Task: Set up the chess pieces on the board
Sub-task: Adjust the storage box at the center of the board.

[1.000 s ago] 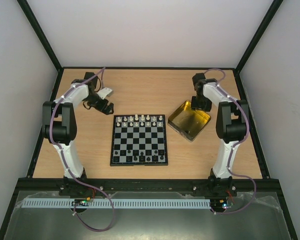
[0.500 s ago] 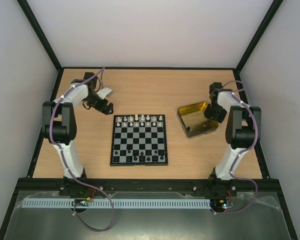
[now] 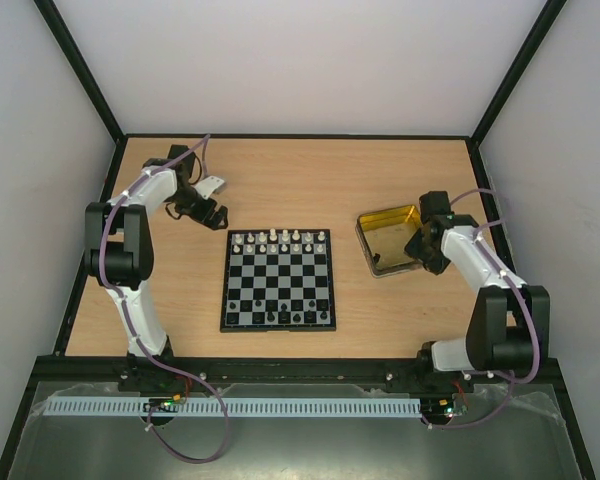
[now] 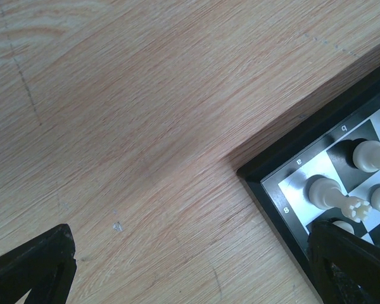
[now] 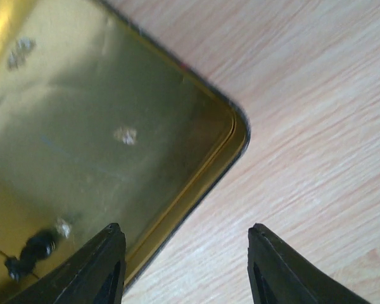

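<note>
Just swung round, turning tray [image 5: 177, 145], now straddling its rim with wide right jaws, poised for piece [image 5: 35, 248] at their left, with left jaws wide too.

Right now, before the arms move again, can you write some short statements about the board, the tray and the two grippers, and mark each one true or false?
1. The white pieces stand at the far side of the board. True.
2. The tray lies to the left of the board. False: it lies to the right.
3. A black piece lies in the tray. True.
4. The right gripper is shut on a piece. False: it is open and holds nothing.
5. The left gripper is open. True.
</note>
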